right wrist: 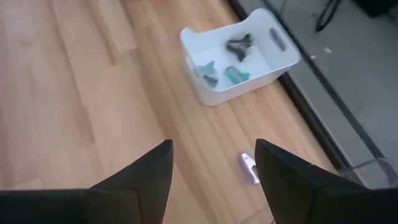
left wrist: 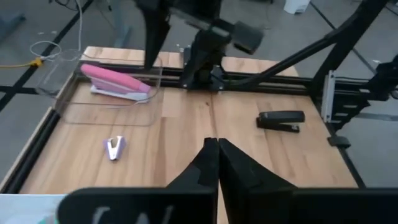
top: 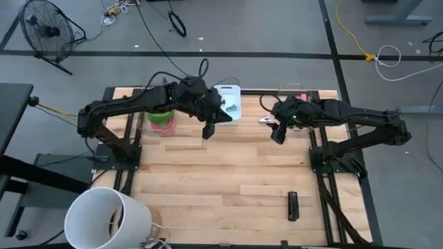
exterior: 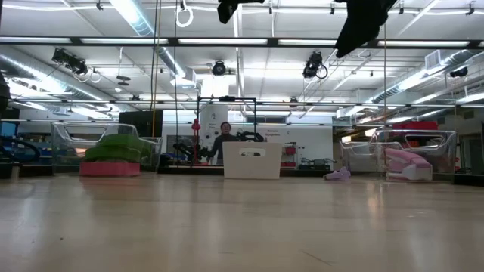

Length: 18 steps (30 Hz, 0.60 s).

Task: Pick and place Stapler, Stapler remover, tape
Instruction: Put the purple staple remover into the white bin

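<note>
The tape (top: 160, 119), green rings on a red-pink one, lies stacked in a clear box at the far left. A pink stapler (left wrist: 115, 81) lies in a clear tray (left wrist: 74, 102) at the far right. A black stapler (top: 293, 205) lies flat near the right front. A small purple stapler remover (right wrist: 249, 168) lies on the wood beside the white bin (right wrist: 239, 56). My left gripper (top: 210, 129) hangs shut above the table near that bin, holding nothing. My right gripper (right wrist: 211, 168) stands open in the air over the purple remover.
The white bin (top: 228, 100) at the far middle holds several small removers. A white bucket (top: 104, 218) stands at the near left corner. Bare wood lies across the table's middle and front. A person stands far off in the room (exterior: 224, 140).
</note>
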{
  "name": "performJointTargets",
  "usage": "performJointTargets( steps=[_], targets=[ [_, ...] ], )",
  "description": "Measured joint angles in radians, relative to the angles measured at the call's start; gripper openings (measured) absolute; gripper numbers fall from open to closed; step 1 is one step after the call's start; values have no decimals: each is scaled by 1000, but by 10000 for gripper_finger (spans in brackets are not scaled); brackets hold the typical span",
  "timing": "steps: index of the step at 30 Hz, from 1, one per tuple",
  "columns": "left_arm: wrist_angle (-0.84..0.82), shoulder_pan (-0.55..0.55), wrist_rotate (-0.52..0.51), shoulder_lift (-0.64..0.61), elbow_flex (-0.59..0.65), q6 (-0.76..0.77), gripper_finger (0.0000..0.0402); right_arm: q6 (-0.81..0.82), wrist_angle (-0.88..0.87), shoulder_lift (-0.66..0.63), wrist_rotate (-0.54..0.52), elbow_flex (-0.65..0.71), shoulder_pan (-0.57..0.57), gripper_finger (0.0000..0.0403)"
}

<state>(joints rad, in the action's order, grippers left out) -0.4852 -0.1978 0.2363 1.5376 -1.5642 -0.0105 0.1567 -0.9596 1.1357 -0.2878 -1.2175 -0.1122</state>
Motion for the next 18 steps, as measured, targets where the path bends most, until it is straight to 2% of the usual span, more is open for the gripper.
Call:
performJointTargets(
  steps=[7, 18],
  targets=[
    [5, 43, 0, -2, 0, 24, 26, -133, -15, 62, 45, 0, -67, 226],
    [2, 52, -7, -2, 0, 26, 22, -230, -31, 166, 141, 0, -197, 226]
  ],
)
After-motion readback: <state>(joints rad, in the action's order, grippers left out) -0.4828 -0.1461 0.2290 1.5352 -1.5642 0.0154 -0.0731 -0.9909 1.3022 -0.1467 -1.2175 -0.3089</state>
